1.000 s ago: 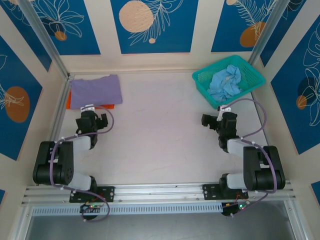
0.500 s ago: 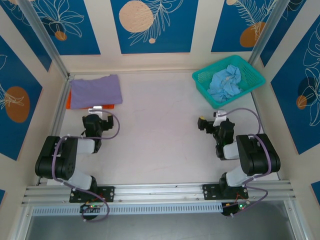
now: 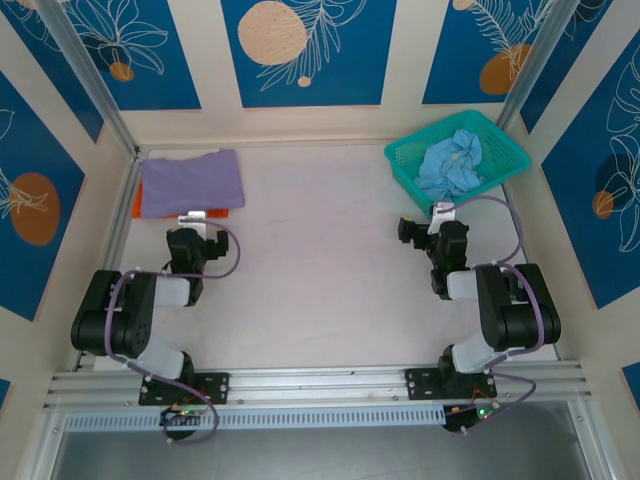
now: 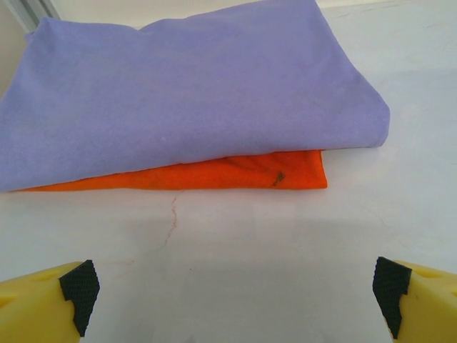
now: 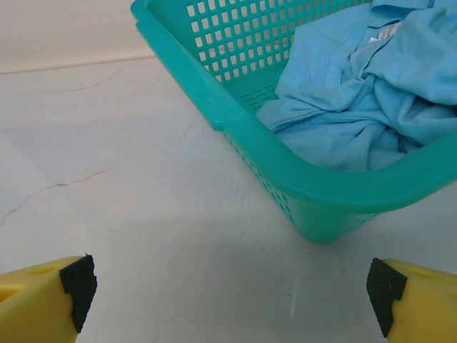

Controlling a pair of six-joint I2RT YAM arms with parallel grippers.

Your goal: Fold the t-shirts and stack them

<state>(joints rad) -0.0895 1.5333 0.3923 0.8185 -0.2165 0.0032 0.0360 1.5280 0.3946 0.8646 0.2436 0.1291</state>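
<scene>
Up at the far left corner of the table (image 3: 320,260), the purple t-shirt (image 4: 193,93) lies folded flat on top of the orange t-shirt (image 4: 214,174), whose near edge peeks out beneath it. The left gripper (image 4: 234,294) sits just short of this stack, jaws spread wide and holding nothing. The pale blue t-shirt (image 5: 357,93) is crumpled inside the teal basket (image 5: 214,100) at the far right. The right gripper (image 5: 232,289) faces the basket's near corner, likewise spread wide and empty.

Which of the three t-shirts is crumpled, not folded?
The pale blue t-shirt, bunched up inside the teal basket; the lavender t-shirt lies folded flat on the orange t-shirt.
</scene>
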